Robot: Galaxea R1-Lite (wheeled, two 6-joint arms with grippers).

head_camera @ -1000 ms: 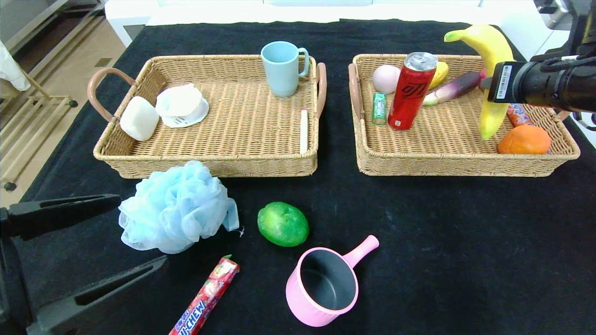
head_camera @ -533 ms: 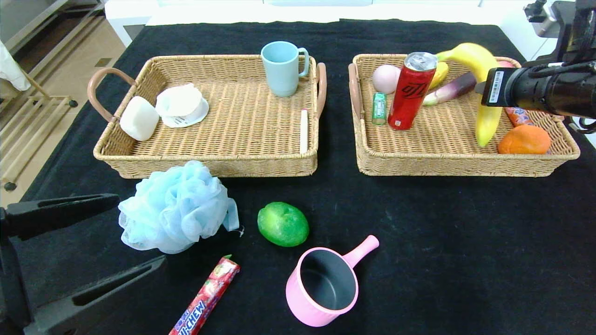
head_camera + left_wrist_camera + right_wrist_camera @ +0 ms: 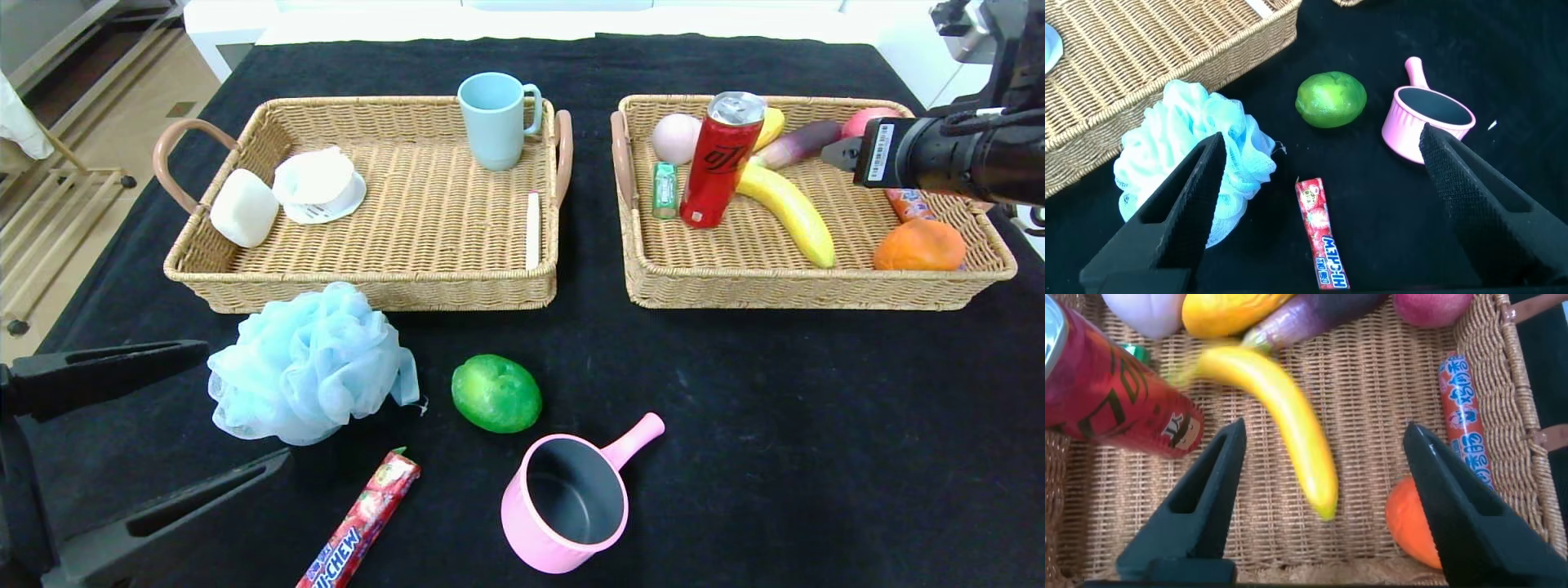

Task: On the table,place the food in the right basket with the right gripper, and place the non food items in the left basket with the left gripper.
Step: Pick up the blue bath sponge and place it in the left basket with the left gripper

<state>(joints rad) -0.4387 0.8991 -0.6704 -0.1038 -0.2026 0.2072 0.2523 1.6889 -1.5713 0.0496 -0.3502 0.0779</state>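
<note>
Yellow banana (image 3: 788, 211) lies in the right basket (image 3: 816, 290), beneath the right gripper's (image 3: 1319, 469) released fingers (image 3: 1212, 498).

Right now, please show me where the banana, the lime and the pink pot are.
banana (image 3: 788, 211): head view, middle of its body.
lime (image 3: 496, 393): head view, centre of its skin.
pink pot (image 3: 522, 523): head view, outer wall.

yellow banana (image 3: 788, 212), red can (image 3: 722, 159), pink saucepan (image 3: 565, 500)

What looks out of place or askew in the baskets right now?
The red can in the right basket stands upright, and the banana lies with one end against it, below the open right gripper. Nothing looks spilled or damaged; the left basket looks tidy.
</note>
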